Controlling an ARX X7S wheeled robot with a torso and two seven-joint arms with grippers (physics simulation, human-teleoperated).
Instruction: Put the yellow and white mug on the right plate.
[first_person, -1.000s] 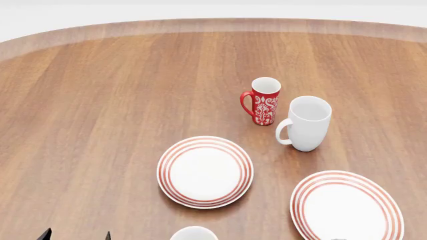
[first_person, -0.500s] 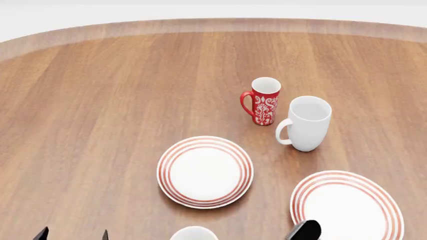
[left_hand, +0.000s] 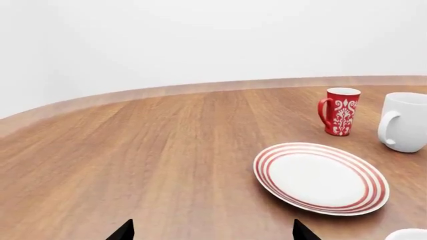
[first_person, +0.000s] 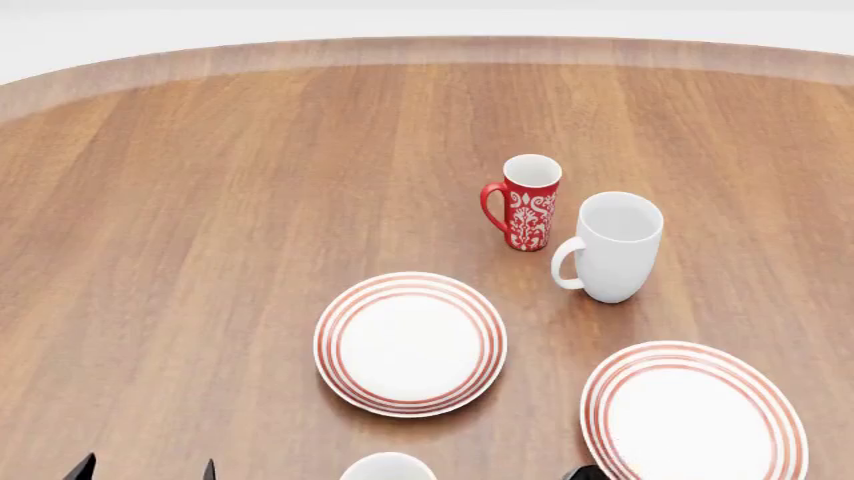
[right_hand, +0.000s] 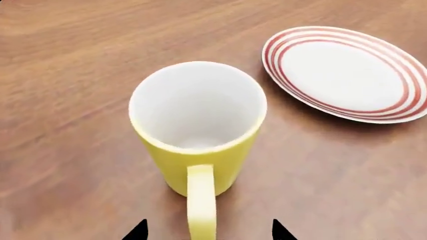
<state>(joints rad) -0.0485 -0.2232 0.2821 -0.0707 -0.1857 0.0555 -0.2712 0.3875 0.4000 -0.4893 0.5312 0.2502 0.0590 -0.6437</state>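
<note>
Since half a second ago our right gripper (right_hand: 205, 231) has dropped almost out of the head view. It now hangs spread wide, holding nothing, above the handle of the yellow and white mug (right_hand: 197, 127). Our left gripper (left_hand: 212, 231) is likewise released over the table (left_hand: 133, 150).

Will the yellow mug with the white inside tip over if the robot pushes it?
Possibly: the yellow mug with the white inside stands upright and looks taller than it is wide. It is likely stiff, smooth ceramic, so it might slide across the wooden table. Its handle may make it turn.
</note>
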